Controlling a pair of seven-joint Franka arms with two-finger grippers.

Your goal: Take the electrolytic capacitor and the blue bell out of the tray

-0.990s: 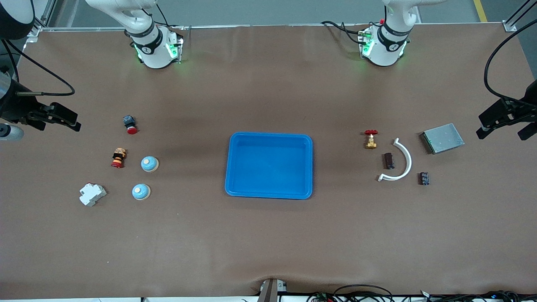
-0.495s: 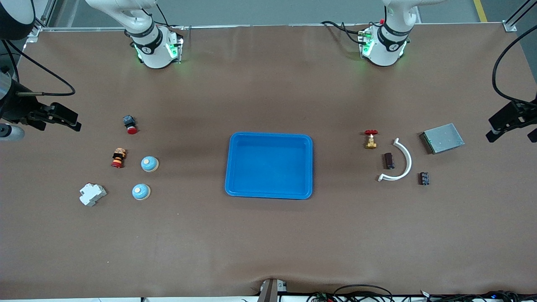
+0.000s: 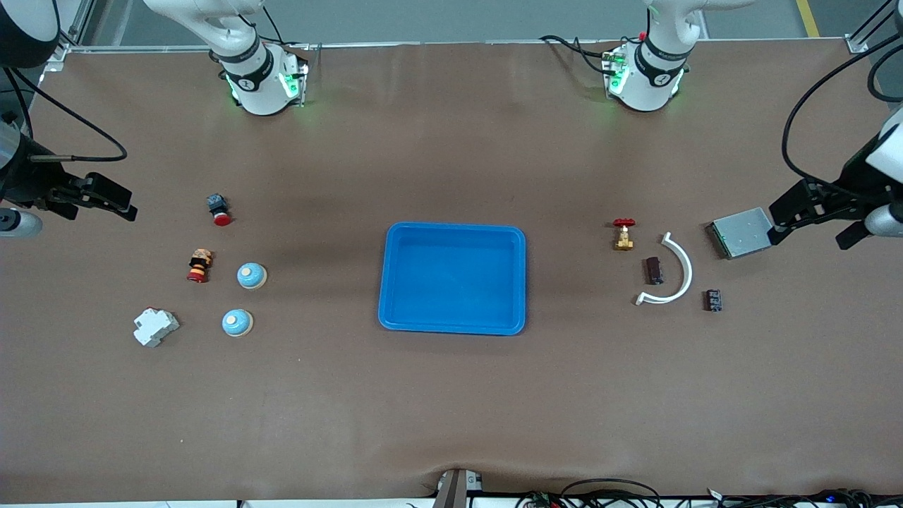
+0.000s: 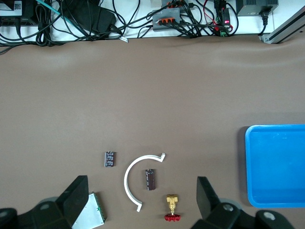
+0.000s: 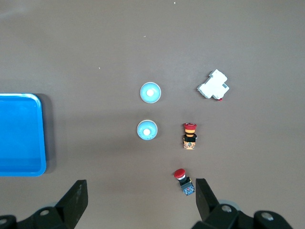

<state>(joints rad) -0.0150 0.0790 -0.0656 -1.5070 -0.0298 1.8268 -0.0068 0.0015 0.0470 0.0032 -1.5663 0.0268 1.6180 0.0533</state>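
The brown table (image 3: 451,409) fills your front view, with the blue tray (image 3: 452,277) lying empty at its middle.

The left gripper (image 3: 818,215) hangs in the air at the left arm's end of the table, over the edge of the grey metal box (image 3: 743,232); your left wrist view shows its fingers (image 4: 76,198) spread wide with nothing between them. The right gripper (image 3: 99,198) hangs over bare table at the right arm's end, and your right wrist view shows its fingers (image 5: 76,198) likewise parted and empty.

Toward the left arm's end you see the grey metal box, then the white curved strip (image 3: 671,271) beside it on the tray's side. One dark capacitor (image 3: 654,270) lies inside the curve of the strip; the second capacitor (image 3: 714,300) lies outside the curve, nearer to the front camera than the box. The brass valve with a red handwheel (image 3: 623,234) stands between the strip and the tray.

Toward the right arm's end you find the white plastic block (image 3: 155,327) and two blue bells: one bell (image 3: 251,276) farther from the front camera, the other bell (image 3: 237,322) nearer, between the white block and the tray. The red, black and orange push button (image 3: 200,265) lies just beside the farther bell, and the red-capped button (image 3: 218,209) lies farthest from the front camera of this group.
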